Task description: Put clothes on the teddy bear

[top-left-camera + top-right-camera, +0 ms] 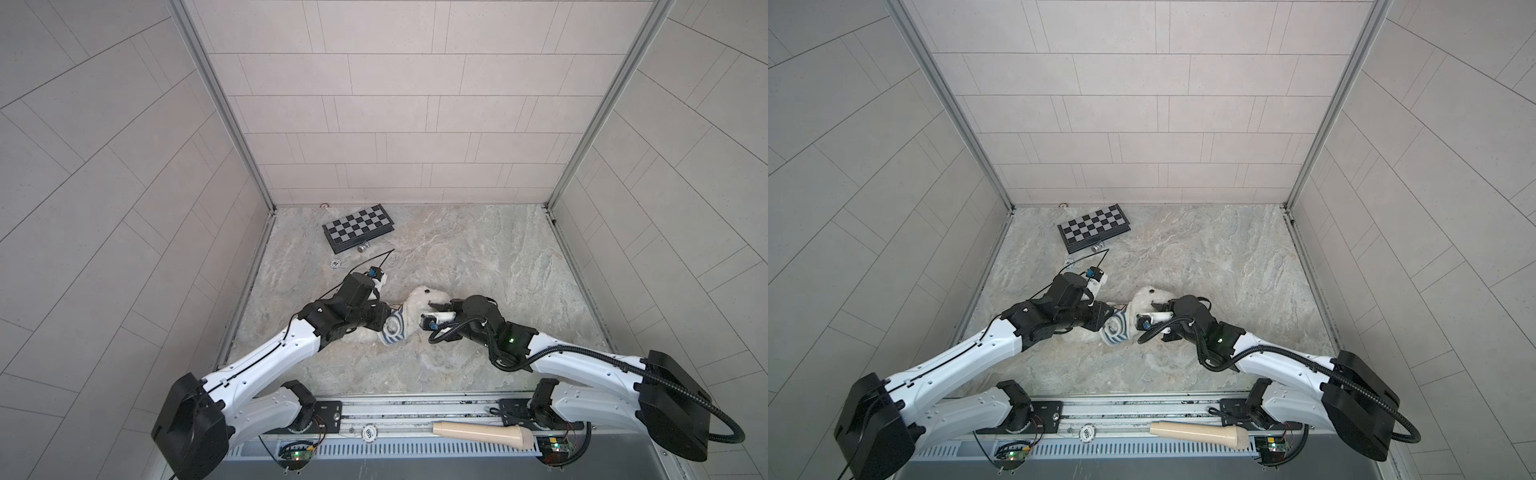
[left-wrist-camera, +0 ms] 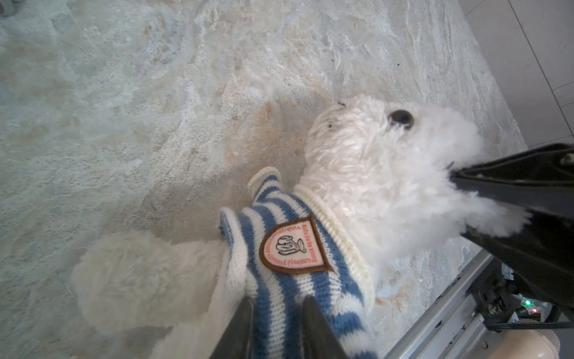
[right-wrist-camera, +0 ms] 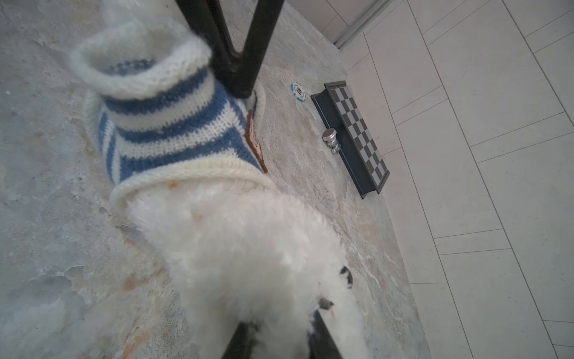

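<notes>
Surface: marbled tabletop (image 1: 478,257).
Bear: teddy bear (image 1: 419,303) lying centre, striped shirt (image 1: 395,330) bunched on chest.
Left gripper (image 2: 278,310): clenched on striped shirt.
Right gripper (image 3: 279,329): astride head fur; cannot tell whether gripping.

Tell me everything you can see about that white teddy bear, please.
The teddy bear is fluffy white plush with a small dark eye, lying on the stone-patterned table. A blue-and-white striped knitted sweater with a badge sits around its neck and chest, bunched up, while its lower body is bare fur. The right tool has its fingers either side of the head's fur; the left tool pinches the sweater's lower part. Its limbs are hard to make out.
</notes>
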Available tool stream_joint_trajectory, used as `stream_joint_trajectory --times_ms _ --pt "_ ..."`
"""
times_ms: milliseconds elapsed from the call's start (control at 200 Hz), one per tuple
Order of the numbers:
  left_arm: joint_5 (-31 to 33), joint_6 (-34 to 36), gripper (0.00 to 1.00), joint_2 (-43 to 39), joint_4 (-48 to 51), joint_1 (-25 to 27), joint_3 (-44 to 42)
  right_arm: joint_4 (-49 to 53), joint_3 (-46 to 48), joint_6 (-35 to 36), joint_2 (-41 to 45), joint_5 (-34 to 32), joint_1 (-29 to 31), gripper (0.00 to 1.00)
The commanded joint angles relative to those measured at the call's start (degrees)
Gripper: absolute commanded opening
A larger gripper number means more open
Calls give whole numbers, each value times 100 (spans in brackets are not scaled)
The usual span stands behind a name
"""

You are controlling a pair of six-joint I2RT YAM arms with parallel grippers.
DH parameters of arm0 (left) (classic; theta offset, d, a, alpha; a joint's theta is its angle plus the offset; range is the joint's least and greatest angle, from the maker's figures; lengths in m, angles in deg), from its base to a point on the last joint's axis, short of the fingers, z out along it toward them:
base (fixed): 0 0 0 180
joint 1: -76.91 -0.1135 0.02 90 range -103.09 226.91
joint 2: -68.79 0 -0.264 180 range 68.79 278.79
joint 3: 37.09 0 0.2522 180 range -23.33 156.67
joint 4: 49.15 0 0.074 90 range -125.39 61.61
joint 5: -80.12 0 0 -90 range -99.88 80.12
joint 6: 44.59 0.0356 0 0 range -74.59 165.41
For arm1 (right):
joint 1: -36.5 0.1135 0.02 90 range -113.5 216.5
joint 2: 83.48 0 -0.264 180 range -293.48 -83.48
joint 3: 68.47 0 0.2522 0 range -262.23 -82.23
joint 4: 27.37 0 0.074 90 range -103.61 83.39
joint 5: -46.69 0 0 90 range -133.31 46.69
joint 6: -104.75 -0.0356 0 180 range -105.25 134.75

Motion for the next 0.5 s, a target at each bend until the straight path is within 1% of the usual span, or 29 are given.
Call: stream_joint_trajectory --times_ms 0,155,280,285,401,496 --pt "-86 -212 28 -36 -245 122 -210 -499 63 -9 -90 -158 16 32" --pt "-64 -437 27 -36 -498 284 -396 -641 213 -299 76 -272 -12 52" --pt "-97 -624 26 29 -735 419 -472 -514 371 -590 367 -294 -85 67" --pt "-97 -633 26 31 -742 422 -473 -511 375 -691 378 -294 -85 67" --pt "-80 -763 25 98 -937 545 -521 -625 649 -1393 749 -225 -230 72" --pt "-80 -844 25 186 -1064 598 -541 -530 786 -2125 1089 -130 -453 73"
